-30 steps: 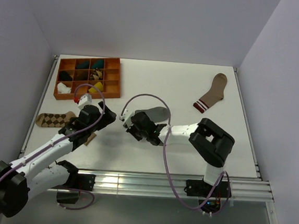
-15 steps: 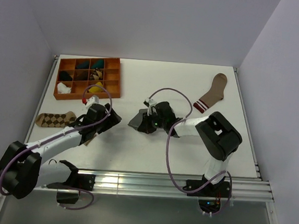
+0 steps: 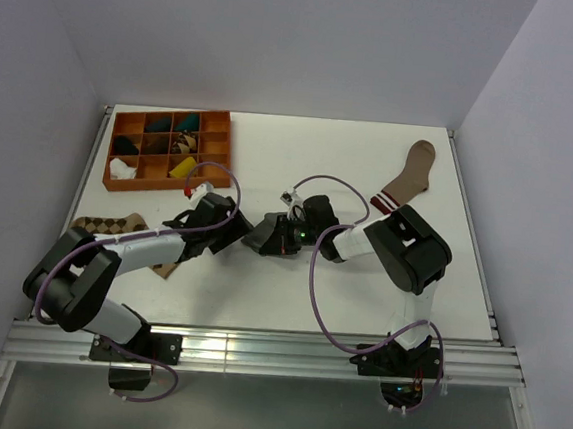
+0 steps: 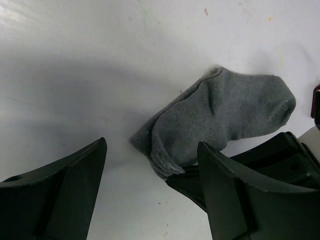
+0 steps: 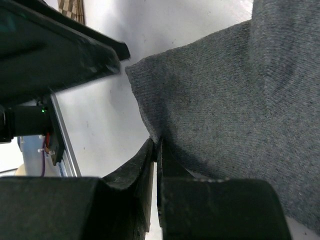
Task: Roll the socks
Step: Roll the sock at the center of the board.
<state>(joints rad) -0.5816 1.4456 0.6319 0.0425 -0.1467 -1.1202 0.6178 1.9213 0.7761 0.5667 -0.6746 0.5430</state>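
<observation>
A grey sock [image 4: 225,112] lies folded and bunched on the white table, and shows as a dark lump [image 3: 262,237] in the top view. My right gripper [image 5: 157,144] is shut on the sock's edge, with fabric [image 5: 240,95] pinched between its fingertips. My left gripper [image 4: 152,146] is open just left of the sock, with one finger [image 4: 65,190] on bare table and the other [image 4: 250,195] beside the sock's folded end. From above, the left gripper [image 3: 233,232] nearly meets the right gripper [image 3: 272,241]. No black or white sock is identifiable.
An orange compartment tray [image 3: 211,163] with small rolled items stands at the back left. A tan-and-brown diamond sock [image 3: 100,226] lies under the left arm. A brown sock with a striped cuff [image 3: 407,177] lies at the back right. Aluminium rails [image 3: 255,347] run along the near edge.
My left arm has reached right across the table to the grey sock, its jaws narrowing slightly. The right gripper has kept its grip and stayed almost in place.
</observation>
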